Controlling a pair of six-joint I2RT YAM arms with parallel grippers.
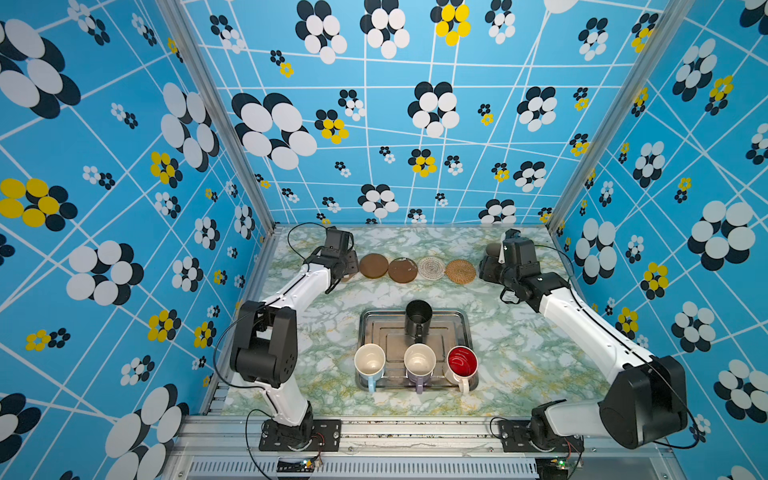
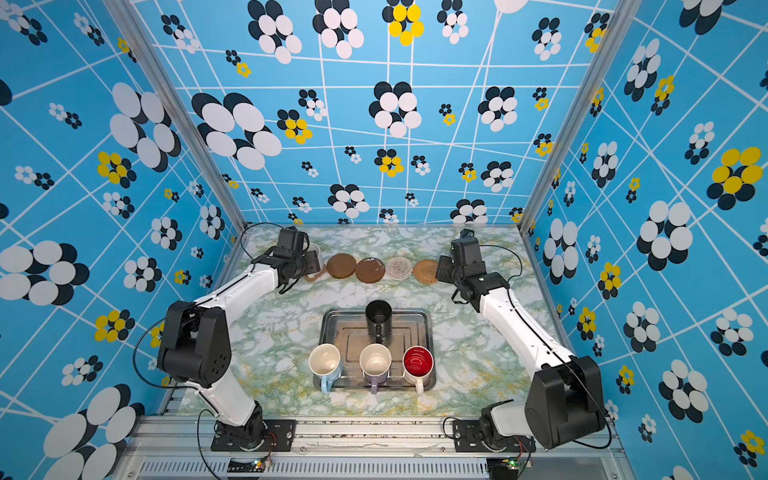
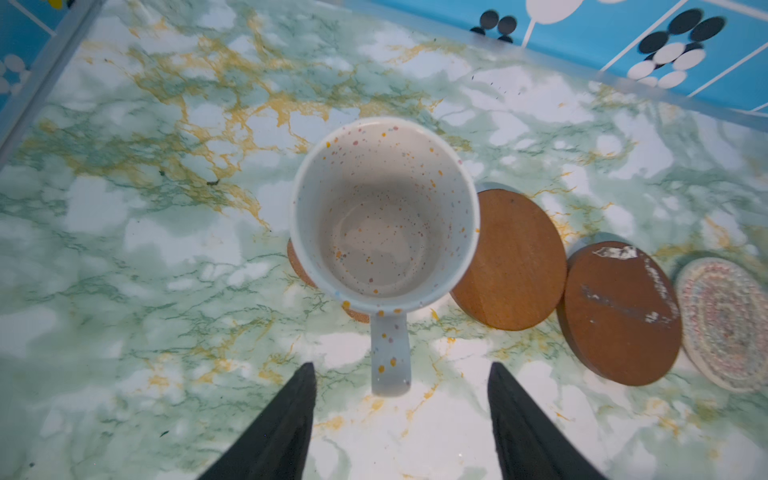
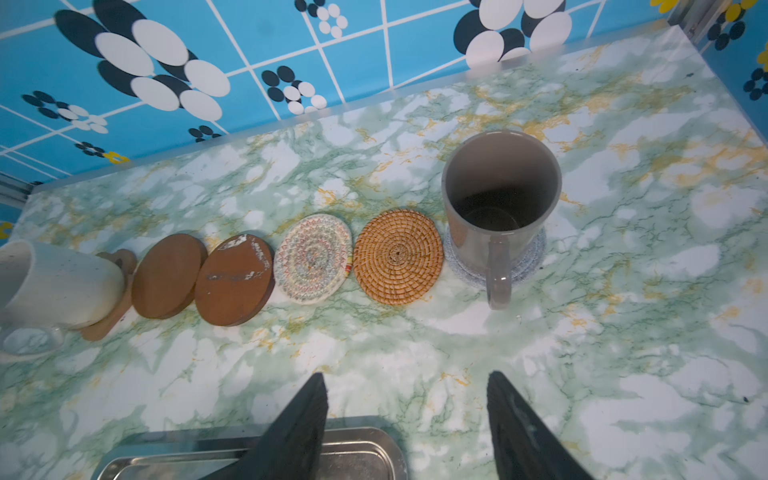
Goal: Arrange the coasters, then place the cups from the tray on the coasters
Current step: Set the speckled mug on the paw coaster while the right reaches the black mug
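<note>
The white speckled cup [image 3: 384, 212] stands upright on the brown paw coaster [image 4: 120, 266] at the left end of the row. My left gripper [image 3: 402, 365] is open, with the handle's end beyond its fingertips and touching neither. The grey-beige cup [image 4: 498, 199] stands on the pale grey coaster [image 4: 528, 266] at the right end. My right gripper [image 4: 405, 376] is open and empty, set back from that cup. Bare between them lie two brown discs [image 4: 168, 276] [image 4: 235, 280], the white crochet round [image 4: 312, 259] and the rattan round [image 4: 397, 255].
The silver tray [image 1: 457, 320] sits mid-table, nearer the front. It holds a black cup [image 1: 417, 318] at the back and light blue [image 1: 369, 361], lilac [image 1: 419, 361] and red-inside [image 1: 462, 361] cups along the front. Patterned walls close the back and both sides.
</note>
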